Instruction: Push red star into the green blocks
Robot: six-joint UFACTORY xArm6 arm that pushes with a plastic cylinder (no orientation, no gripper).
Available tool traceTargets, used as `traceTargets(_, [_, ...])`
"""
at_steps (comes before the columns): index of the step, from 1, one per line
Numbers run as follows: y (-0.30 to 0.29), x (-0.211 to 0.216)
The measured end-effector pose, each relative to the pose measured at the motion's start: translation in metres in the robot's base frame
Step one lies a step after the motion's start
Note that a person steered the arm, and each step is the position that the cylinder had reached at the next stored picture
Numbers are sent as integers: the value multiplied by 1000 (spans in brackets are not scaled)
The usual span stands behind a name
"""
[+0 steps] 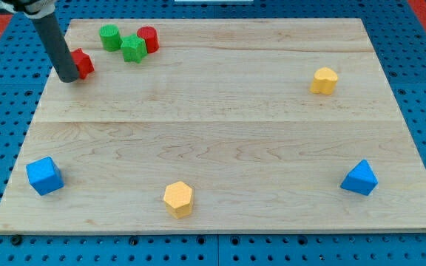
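Observation:
The red star [83, 64] lies near the board's top left, partly hidden by my rod. My tip [68, 77] rests on the board touching the star's left side. To the upper right of the star sit a green cylinder [110, 37] and a green star [133, 49], close together. A red cylinder [148, 38] stands just right of the green star, touching it. A small gap separates the red star from the green blocks.
A yellow heart [324, 80] lies at the right. A blue block [44, 176] lies at the bottom left, a yellow hexagon [178, 199] at the bottom middle, a blue block [359, 178] at the bottom right. The wooden board [220, 125] sits on a blue pegboard.

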State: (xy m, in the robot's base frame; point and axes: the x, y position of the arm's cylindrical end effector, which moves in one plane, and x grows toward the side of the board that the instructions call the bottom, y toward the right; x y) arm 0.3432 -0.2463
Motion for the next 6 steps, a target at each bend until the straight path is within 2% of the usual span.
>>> traceTargets(3, [1, -26])
traceTargets(4, [-43, -9])
traceTargets(5, [-58, -46])
traceTargets(6, [-20, -57])
